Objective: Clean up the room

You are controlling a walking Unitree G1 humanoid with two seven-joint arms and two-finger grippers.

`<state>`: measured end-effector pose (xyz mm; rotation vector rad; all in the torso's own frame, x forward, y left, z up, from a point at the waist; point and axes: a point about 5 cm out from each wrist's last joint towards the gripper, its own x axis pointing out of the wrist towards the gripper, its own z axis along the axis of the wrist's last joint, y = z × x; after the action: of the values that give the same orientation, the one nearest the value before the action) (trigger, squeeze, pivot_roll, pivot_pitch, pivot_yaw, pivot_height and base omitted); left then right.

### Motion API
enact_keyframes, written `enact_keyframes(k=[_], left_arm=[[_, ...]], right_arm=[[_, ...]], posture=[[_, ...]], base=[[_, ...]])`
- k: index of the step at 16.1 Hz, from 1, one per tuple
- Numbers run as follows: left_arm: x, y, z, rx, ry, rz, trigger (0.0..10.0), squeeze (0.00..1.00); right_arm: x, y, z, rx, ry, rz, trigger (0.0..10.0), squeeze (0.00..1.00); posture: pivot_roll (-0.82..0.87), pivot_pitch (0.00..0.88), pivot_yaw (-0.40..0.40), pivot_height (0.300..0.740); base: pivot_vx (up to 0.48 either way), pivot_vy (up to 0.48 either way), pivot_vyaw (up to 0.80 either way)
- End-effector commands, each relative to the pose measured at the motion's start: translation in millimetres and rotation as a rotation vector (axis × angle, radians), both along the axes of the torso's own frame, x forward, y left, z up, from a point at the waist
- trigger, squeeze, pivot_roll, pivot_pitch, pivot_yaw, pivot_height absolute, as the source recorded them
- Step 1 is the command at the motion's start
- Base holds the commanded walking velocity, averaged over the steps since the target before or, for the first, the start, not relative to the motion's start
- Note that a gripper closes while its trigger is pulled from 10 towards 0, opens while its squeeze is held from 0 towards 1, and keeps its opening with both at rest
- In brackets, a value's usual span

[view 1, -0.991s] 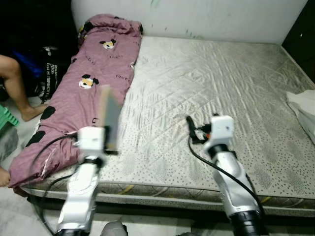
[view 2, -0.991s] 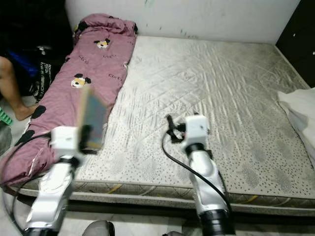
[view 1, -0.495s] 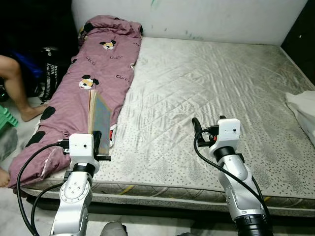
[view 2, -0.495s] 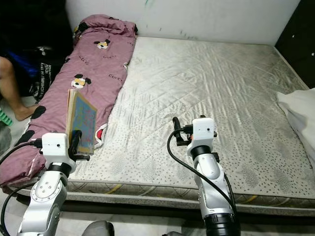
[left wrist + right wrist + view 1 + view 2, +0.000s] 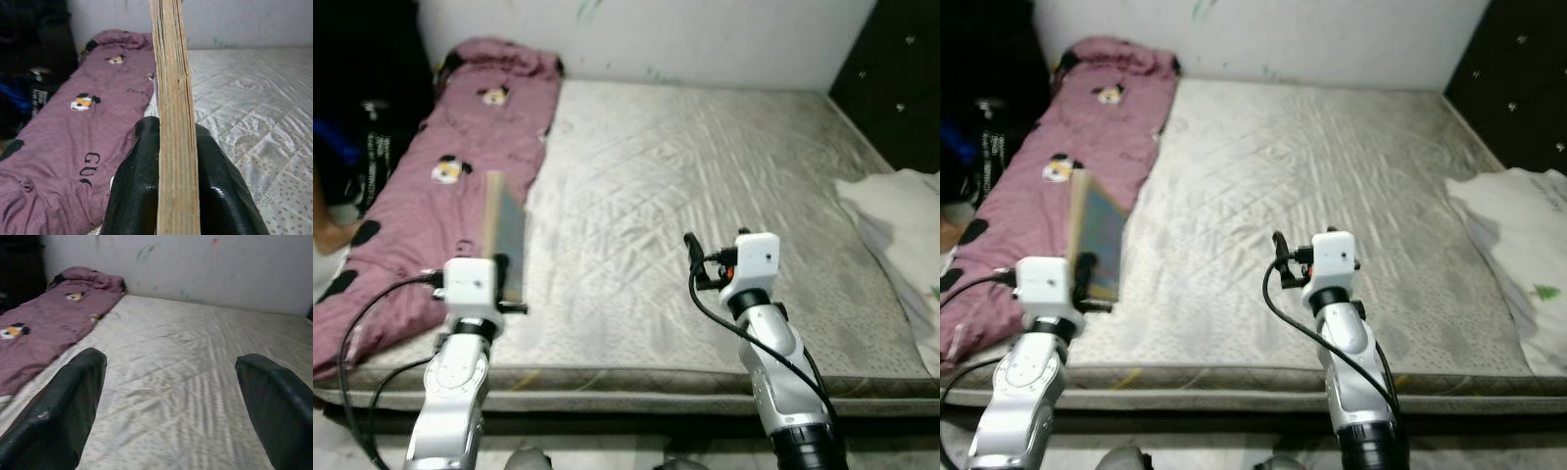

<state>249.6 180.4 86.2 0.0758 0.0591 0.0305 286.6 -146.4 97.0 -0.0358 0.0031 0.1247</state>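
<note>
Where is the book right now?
The book stands upright, clamped in the left gripper, at the robot's left above the mattress edge beside the maroon blanket.

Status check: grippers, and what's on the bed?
Left gripper shut on book, held upright. Right gripper open over bare mattress. Purple blanket left, white cloth right.

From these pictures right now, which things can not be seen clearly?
- Book cover: blurred in the eye views; the left wrist view shows its page edges between the left gripper's fingers.
- White cloth: cut off by the right edge.
- Dark items beside the bed: in shadow, unidentifiable.
</note>
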Motion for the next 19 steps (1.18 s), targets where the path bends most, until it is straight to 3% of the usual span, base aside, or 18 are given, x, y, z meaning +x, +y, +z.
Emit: enact_keyframes(k=[1, 7, 19], left_arm=[[3.2, -9.2, 8.6, -0.011, -0.037, -0.029, 10.0, 0.00], [4.2, -11.0, 9.1, -0.018, -0.036, -0.033, 10.0, 0.00], [5.9, -17.8, 13.1, -0.067, -0.064, -0.092, 10.0, 0.00]], right_arm=[[0.6, -6.3, 2.6, -0.003, -0.005, -0.015, 10.0, 0.00], [1.3, -6.0, 3.3, -0.005, -0.005, -0.011, 10.0, 0.00], [2.0, -3.8, 3.9, -0.008, -0.007, -0.007, 10.0, 0.00]], posture=[[0.04, 0.000, -0.037, 0.740], [0.03, 0.000, -0.039, 0.740], [0.03, 0.000, -0.040, 0.740]], base=[[0.000, -0.315, 0.00], [0.000, -0.311, 0.00], [0.043, 0.000, 0.00]])
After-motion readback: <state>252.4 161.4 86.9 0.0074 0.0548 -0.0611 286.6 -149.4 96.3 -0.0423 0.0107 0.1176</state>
